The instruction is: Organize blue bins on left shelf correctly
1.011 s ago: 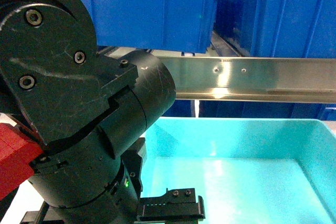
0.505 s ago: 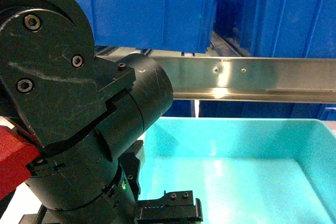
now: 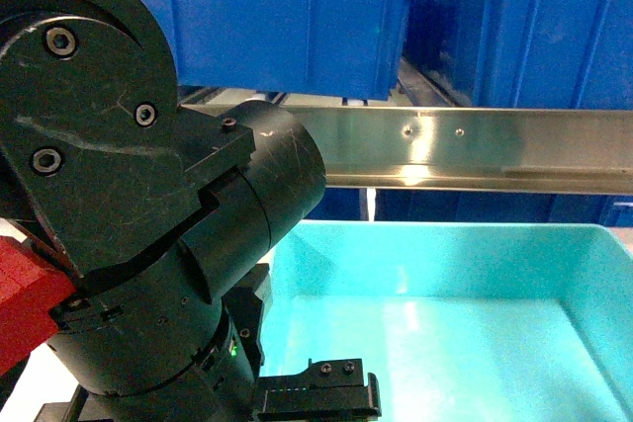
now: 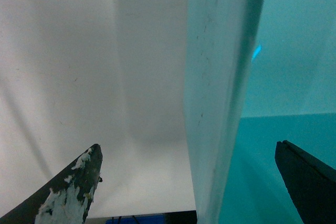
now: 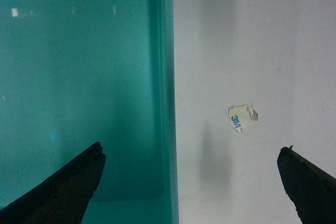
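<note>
With both claws spread wide, left gripper (image 4: 189,182) and right gripper (image 5: 191,182) each astride a side wall, I judge the empty turquoise bin (image 3: 475,284) light, stiff, slick — best pinched under its flared rim.

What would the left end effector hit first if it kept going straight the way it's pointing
Probably the turquoise bin's side wall: it runs between the open fingers of the left end effector, one outside, one inside. Depth is unclear.

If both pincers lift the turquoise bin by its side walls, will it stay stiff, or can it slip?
The turquoise bin looks empty, so probably light. Its walls look thin and smooth; they may flex and could slip in a loose grip. Each open pincer, left and right, straddles a wall, so a two-sided lift seems balanced.
</note>
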Controlling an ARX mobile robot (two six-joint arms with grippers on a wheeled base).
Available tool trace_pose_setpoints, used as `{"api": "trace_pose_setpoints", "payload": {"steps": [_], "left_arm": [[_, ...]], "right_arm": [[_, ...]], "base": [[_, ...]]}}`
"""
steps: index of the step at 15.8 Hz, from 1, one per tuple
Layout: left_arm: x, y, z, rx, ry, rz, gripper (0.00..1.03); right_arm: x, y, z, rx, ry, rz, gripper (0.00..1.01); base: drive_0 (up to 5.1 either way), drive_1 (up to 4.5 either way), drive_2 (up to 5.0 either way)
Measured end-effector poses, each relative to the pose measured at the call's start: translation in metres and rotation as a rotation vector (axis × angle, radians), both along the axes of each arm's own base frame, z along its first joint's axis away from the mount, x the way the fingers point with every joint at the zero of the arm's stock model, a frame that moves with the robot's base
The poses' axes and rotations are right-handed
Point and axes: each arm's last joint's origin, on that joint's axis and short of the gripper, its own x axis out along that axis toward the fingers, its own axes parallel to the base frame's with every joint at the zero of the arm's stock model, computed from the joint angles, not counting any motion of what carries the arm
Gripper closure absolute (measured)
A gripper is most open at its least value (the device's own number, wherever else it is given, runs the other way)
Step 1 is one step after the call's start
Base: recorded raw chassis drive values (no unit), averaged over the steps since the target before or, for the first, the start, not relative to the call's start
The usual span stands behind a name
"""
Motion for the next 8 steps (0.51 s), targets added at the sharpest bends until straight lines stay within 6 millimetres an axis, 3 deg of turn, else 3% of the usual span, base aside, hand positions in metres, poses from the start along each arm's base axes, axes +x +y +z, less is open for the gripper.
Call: {"api": "trace_pose_setpoints", "payload": {"steps": [3,8], "left_arm": [[0.0,0.0,0.0,0.0,0.0,0.0,0.05],[0.0,0.0,0.0,0.0,0.0,0.0,0.05]], "right_arm": [[-0.016,0.004,-0.027,0.023,0.077,-0.042,0.03],[-0.02,0.013,-0.034,0.067,0.088,-0.019,0.03]], "base": [[0.0,0.0,0.0],[0.0,0.0,0.0]]}}
